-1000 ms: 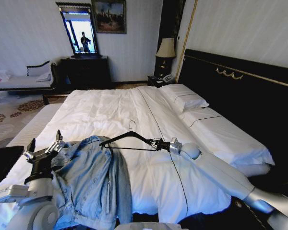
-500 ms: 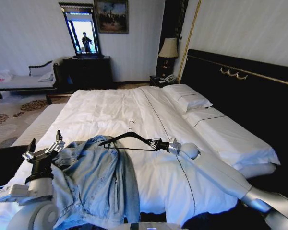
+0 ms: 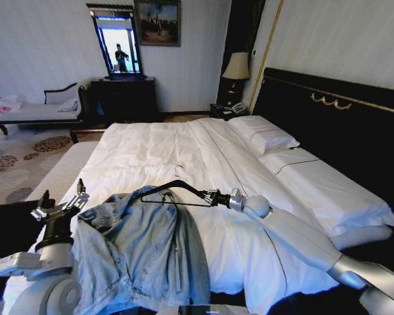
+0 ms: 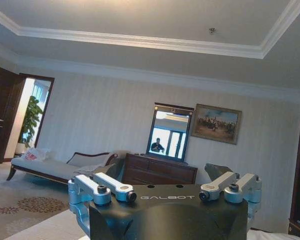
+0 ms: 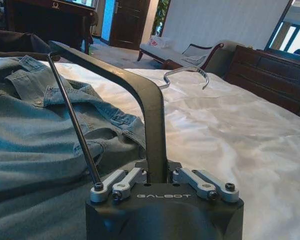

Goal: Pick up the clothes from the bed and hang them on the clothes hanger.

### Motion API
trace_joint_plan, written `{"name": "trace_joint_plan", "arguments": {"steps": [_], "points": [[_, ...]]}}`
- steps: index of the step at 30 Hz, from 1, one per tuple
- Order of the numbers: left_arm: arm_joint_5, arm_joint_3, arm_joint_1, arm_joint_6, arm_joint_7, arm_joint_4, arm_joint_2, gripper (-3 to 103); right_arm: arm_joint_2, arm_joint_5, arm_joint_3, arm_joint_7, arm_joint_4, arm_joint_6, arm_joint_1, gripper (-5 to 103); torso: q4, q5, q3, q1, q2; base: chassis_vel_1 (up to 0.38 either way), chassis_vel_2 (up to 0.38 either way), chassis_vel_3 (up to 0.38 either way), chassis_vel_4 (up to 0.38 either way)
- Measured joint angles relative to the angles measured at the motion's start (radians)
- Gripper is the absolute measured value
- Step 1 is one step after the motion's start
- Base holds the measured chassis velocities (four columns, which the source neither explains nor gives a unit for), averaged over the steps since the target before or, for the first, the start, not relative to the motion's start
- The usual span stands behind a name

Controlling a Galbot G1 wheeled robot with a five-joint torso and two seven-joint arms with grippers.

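While the left gripper (image 3: 60, 205) sits at the near-left corner of the bed (image 3: 151, 147), pointing forward w/ its jaws apart and nothing between them, a denim jacket (image 3: 141, 252) lies spread over the foot of the bed just beside it, collar toward the dresser. In the left wrist view the two fingers (image 4: 101, 187) stand well apart against the room beyond. The right arm reaches in from the near right, and the right gripper (image 3: 213, 197) is clamped on one end of the black hanger (image 3: 174, 191); the right wrist view shows the jaws closed on the hanger's arm (image 5: 151, 107) w/ the thin bottom bar beside it. The hanger is held roughly level above the jacket's collar, metal hook (image 3: 178, 172) toward the far side. Farther off: white pillows (image 3: 262, 133) against the black headboard (image 3: 335, 131), a lamp (image 3: 236, 66), and a dresser w/ mirror (image 3: 121, 56) at the far wall.
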Motion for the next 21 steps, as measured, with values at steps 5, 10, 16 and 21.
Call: {"name": "trace_joint_plan", "arguments": {"steps": [5, 10, 16, 21], "points": [[0.000, 0.000, 0.000, -0.001, 0.000, 0.002, 0.000, 100, 0.002, -0.002, -0.001, -0.002, -0.003, 0.000, 0.000, 18, -0.0002, 0.0000, 0.000, 0.000, 0.000, 0.058, 0.098, -0.064, -0.101], [0.000, -0.003, -0.001, -0.001, 0.000, 0.003, 0.001, 100, 0.004, -0.004, -0.003, -0.004, -0.007, 0.000, 0.003, 18, 0.0000, 0.0000, 0.000, 0.000, 0.000, 0.063, 0.109, -0.074, -0.121], [0.000, -0.004, 0.000, -0.001, 0.000, 0.003, 0.002, 100, 0.003, -0.005, -0.003, -0.006, -0.005, 0.001, 0.001, 18, 0.0000, 0.0000, 0.000, 0.000, 0.000, 0.088, 0.136, -0.091, -0.144], [0.000, -0.004, 0.001, -0.002, 0.000, 0.002, 0.002, 100, -0.001, -0.007, 0.004, -0.012, 0.001, 0.001, -0.006, 18, 0.0001, 0.0000, 0.000, 0.000, 0.000, 0.119, 0.136, -0.131, -0.124]]}}
